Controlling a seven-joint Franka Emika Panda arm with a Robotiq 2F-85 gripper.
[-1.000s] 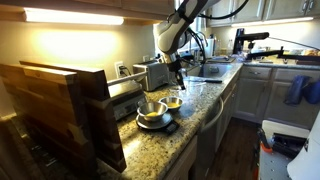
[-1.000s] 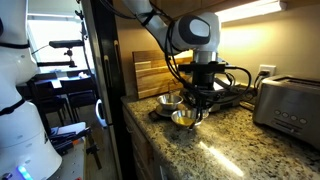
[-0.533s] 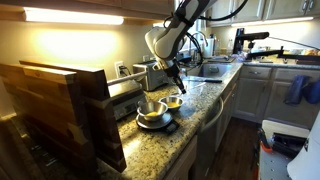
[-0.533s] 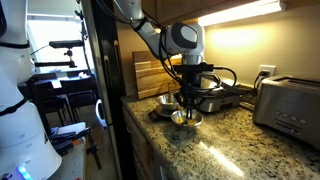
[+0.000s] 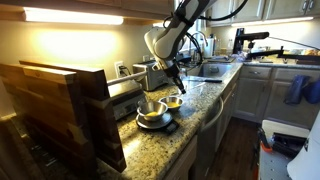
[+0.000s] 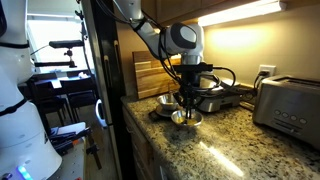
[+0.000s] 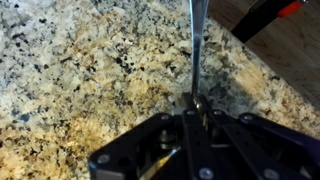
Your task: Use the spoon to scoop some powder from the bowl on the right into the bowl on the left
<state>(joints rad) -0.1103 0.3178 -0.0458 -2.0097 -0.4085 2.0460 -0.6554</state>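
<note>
My gripper (image 7: 197, 108) is shut on the thin metal handle of the spoon (image 7: 198, 45), which runs straight up the wrist view over speckled granite. In both exterior views the gripper (image 5: 176, 82) (image 6: 188, 95) hangs just above two metal bowls on the counter. One bowl (image 5: 151, 108) (image 6: 168, 102) sits on a dark scale or plate. The other bowl (image 5: 173, 102) (image 6: 184, 118) holds yellowish powder. The spoon's tip points down toward the bowls; the spoon's bowl end is too small to make out.
A toaster (image 6: 287, 104) (image 5: 154, 72) stands on the granite counter (image 6: 230, 140). A wooden board or rack (image 5: 60, 105) (image 6: 152, 72) stands behind the bowls. A sink area (image 5: 212, 70) lies farther along the counter, whose edge (image 5: 215, 112) drops to the floor.
The arm has shifted from over the powder bowl toward the other bowl between one second ago and half a second ago. It has held still since.
</note>
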